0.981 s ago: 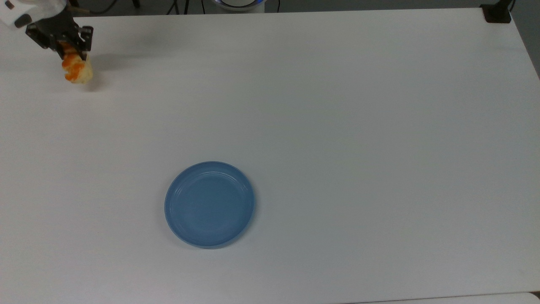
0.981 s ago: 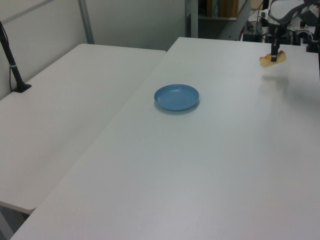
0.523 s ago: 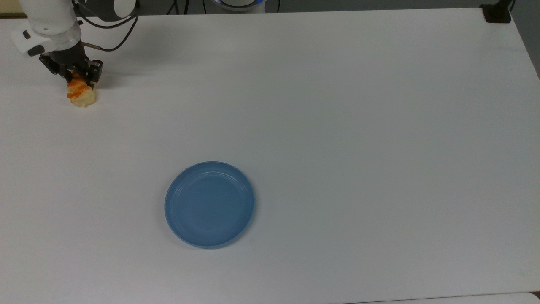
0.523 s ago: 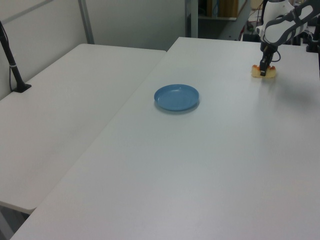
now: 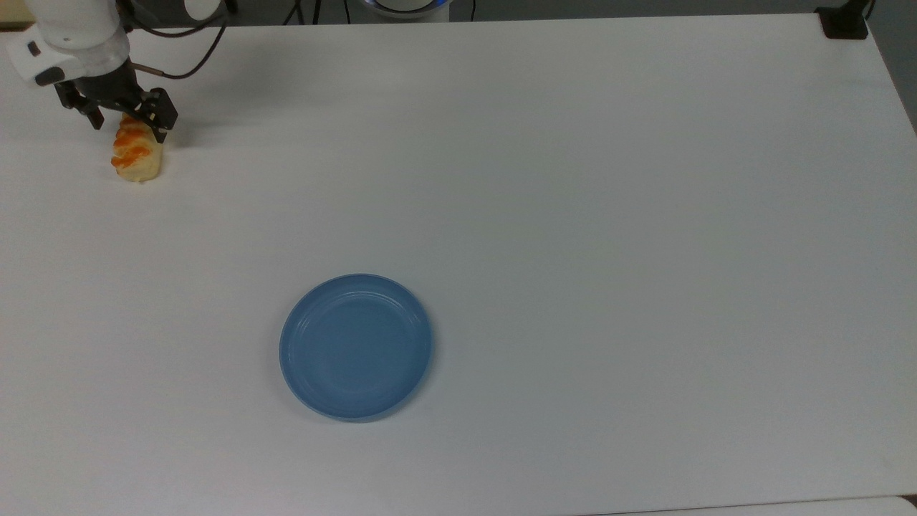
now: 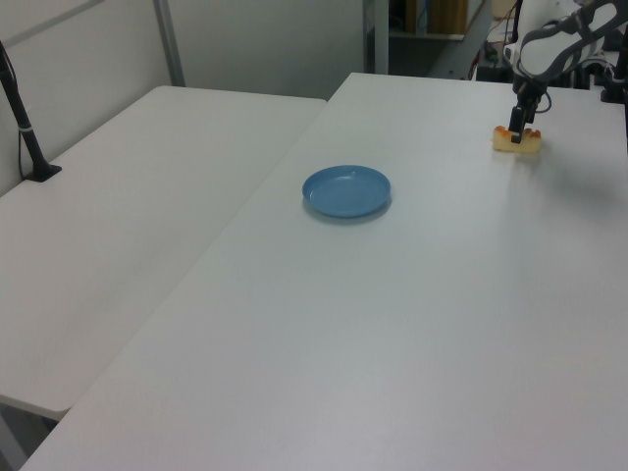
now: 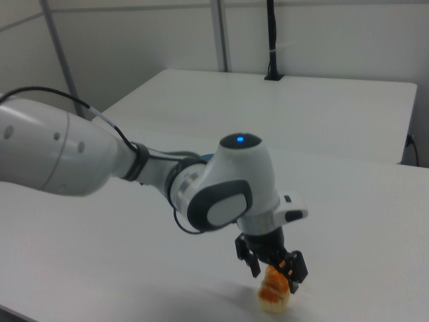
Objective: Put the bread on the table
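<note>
The bread (image 5: 135,155), a pale bun with orange patches, lies on the white table (image 5: 573,179) near the far-left corner in the top view. My gripper (image 5: 129,123) stands open right over the bun's far end, a black finger on either side, no longer squeezing it. In the left view the bread (image 6: 517,143) rests at the far right below the gripper (image 6: 518,122). The right view shows the bread (image 7: 275,296) on the table just under the spread gripper (image 7: 271,267).
A round blue plate (image 5: 356,346) sits empty at the table's middle front in the top view, far from the bread. A black post base (image 5: 844,23) stands at the far-right corner. A second white table (image 6: 137,196) adjoins in the left view.
The gripper came down with the bread until it touched the table, then its fingers spread apart and let the bread go. The bun now lies flat; the plate has not moved.
</note>
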Available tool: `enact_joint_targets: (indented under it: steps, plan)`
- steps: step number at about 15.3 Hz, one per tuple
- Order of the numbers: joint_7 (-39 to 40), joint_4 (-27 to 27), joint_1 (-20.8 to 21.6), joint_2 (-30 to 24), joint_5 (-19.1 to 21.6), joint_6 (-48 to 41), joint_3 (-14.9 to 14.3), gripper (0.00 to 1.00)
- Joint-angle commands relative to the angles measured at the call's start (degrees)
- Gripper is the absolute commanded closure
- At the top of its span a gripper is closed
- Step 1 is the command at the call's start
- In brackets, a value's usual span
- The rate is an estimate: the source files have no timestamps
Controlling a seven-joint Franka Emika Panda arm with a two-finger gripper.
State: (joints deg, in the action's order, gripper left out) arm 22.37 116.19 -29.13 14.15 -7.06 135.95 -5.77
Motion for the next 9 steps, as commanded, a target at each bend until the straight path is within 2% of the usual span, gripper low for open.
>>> enact_joint_targets:
  steps: [1,4,7,9]
  plan:
    - [-1.62,-4.29,0.83,-5.7,2.39,-11.99,0.67,0.0]
    - [-3.38,-12.63,1.88,-8.26,8.28,-24.91,1.9,0.0]
    - [-11.26,-17.48,4.07,-12.12,10.13,-32.84,1.9,0.0]
    - [-18.29,-18.19,8.19,-14.49,10.05,-35.31,1.81,0.0]
